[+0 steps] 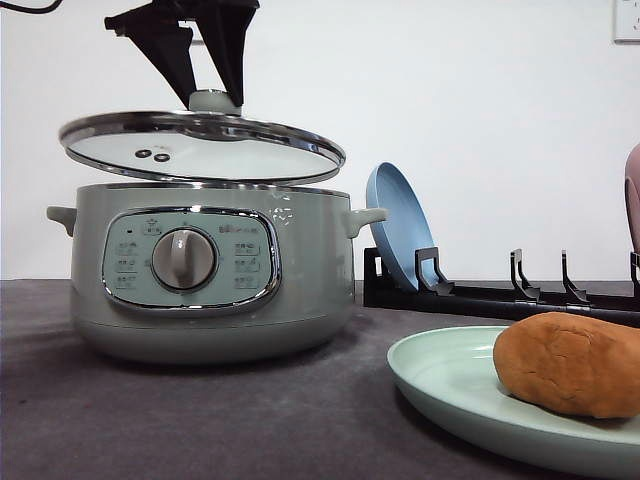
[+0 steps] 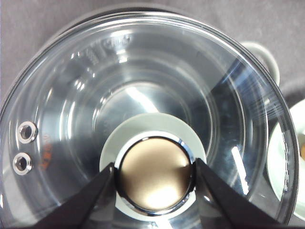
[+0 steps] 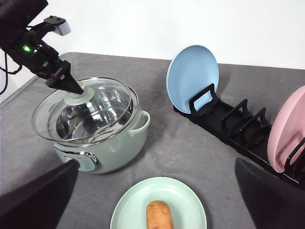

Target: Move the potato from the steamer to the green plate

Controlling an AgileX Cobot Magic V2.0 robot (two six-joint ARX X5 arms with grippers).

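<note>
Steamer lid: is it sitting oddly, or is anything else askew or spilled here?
The lid is not seated: the left gripper holds it by its knob, tilted just above the steamer. The potato already lies on the green plate. Nothing looks spilled or damaged.

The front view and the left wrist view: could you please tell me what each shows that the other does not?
The front view alone shows the steamer's dial panel, the blue plate in its rack, and the potato. The left wrist view alone looks down through the glass into the steamer's bare metal bowl. Both show the lid with its knob in the left gripper's jaws, and the green plate.
</note>
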